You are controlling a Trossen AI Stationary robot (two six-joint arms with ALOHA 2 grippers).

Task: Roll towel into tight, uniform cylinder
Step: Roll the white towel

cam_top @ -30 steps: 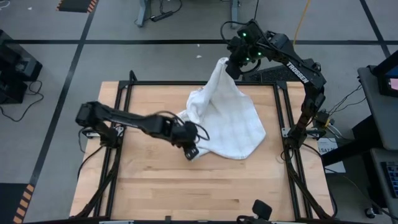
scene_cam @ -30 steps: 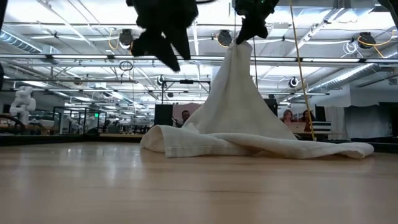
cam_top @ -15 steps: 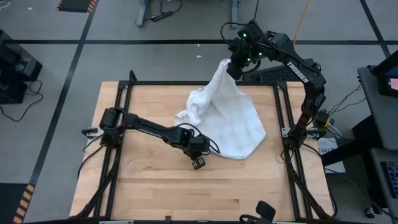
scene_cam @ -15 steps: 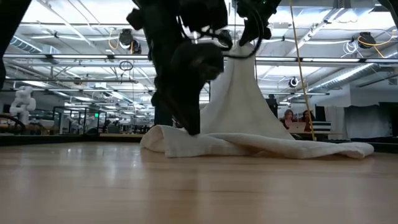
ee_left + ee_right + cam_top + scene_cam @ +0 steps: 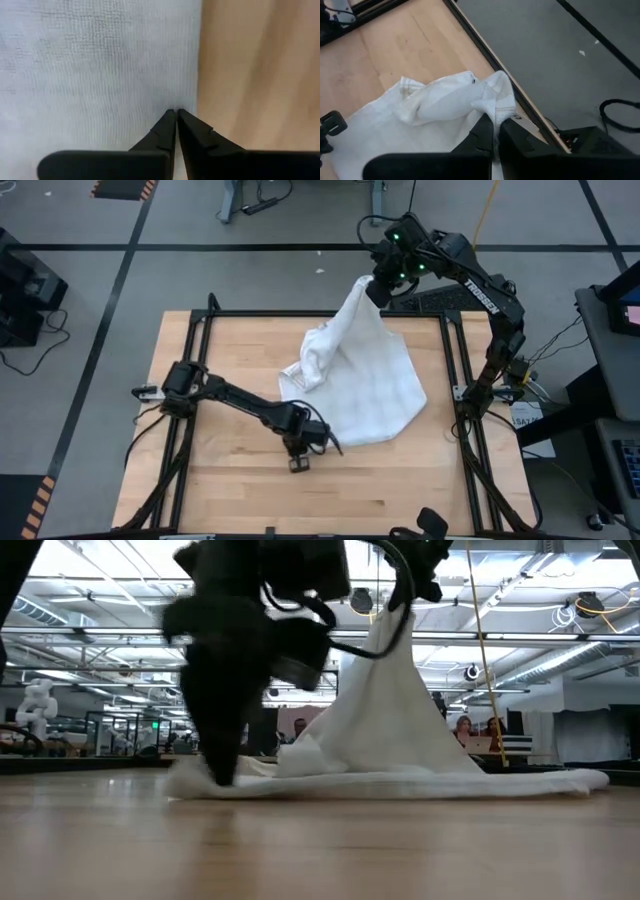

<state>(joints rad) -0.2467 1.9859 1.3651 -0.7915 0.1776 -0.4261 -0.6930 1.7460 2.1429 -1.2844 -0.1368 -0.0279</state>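
Light wood table [image 5: 250, 500] in a black metal frame [image 5: 330, 314], sitting on grey floor [image 5: 280, 275] marked with black tape lines [image 5: 180, 246]. Orange-black hazard strip [image 5: 120, 189] at far left. Dark equipment cart [image 5: 22, 290] on the left, another bench [image 5: 615, 330] on the right. Low view: big open hall, white ceiling trusses [image 5: 560, 635], round hanging lamps [image 5: 362, 602], people seated at far desks [image 5: 463, 727].

"TROSSEN" reads along the right arm [image 5: 487, 297]
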